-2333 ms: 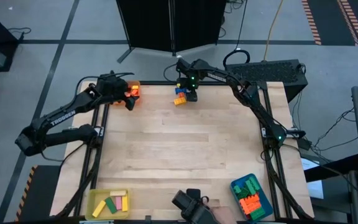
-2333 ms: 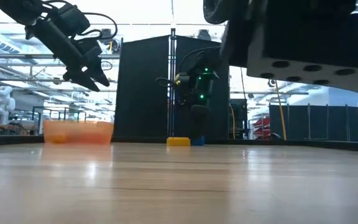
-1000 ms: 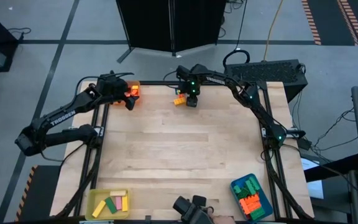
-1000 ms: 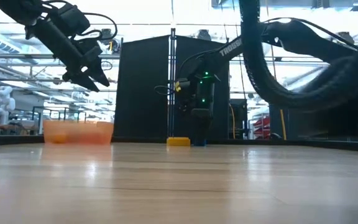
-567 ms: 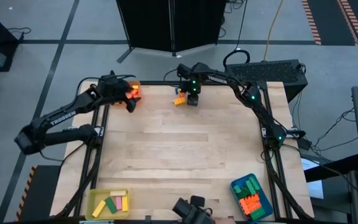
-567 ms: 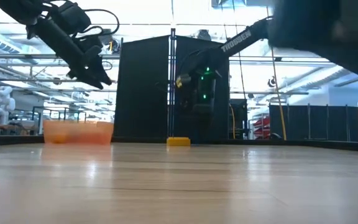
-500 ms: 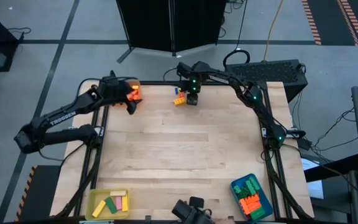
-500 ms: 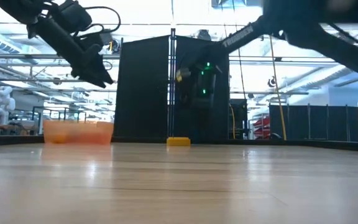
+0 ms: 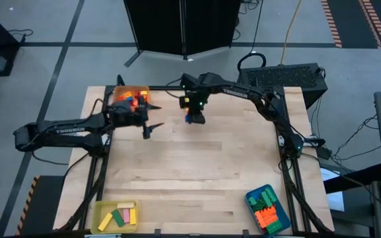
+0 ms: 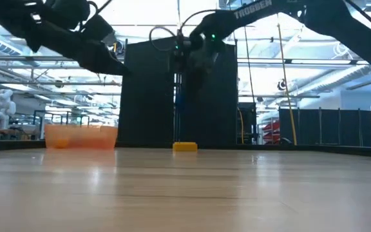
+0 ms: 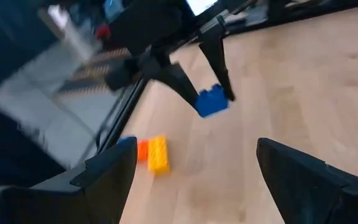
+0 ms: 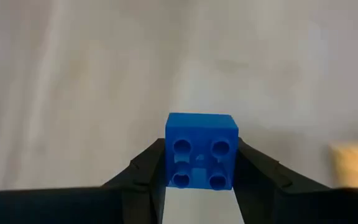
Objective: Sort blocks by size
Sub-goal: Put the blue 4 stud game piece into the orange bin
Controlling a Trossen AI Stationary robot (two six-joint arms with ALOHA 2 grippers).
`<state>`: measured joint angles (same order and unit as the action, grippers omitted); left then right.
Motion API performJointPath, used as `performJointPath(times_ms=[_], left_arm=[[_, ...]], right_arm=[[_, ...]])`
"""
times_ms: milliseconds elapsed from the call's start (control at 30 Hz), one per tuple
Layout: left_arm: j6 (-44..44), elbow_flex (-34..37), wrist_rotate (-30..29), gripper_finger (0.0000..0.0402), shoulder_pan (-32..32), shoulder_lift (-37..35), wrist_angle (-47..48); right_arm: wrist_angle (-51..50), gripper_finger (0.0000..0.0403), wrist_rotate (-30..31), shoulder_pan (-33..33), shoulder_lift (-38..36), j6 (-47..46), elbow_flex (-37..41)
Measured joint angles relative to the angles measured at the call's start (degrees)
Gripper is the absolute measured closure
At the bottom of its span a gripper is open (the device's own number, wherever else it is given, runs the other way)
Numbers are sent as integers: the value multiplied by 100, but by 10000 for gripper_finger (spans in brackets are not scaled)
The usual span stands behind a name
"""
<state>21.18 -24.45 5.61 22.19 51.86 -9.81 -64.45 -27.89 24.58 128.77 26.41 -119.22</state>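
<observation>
Right gripper (image 12: 199, 171) pinches a small blue four-stud plastic brick (image 12: 201, 158), lifted clear of the wooden table (image 9: 197, 172), evidently for carrying to a tray. Left gripper (image 9: 149, 119) hovers nearby, fingers spread, empty.

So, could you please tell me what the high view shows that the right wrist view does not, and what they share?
Only the high view shows the whole table, the left gripper open above it beside the orange tray, and the yellow tray and blue tray at the near corners with blocks in them. Only the right wrist view shows the four studs on the blue block and a finger pressed against each of its sides. Both show the right gripper holding that block above the bare wood.
</observation>
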Motion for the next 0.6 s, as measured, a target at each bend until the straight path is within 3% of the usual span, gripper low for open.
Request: performJointPath(times_ms=[367, 600], left_arm=[[1644, 181, -46, 71, -1191, 371, -887], [1869, 181, -278, 71, -1457, 995, -1612]], right_arm=[[794, 270, -1707, -525, -6, -53, 0], [1247, 270, -1739, -586, -6, -446, 0]])
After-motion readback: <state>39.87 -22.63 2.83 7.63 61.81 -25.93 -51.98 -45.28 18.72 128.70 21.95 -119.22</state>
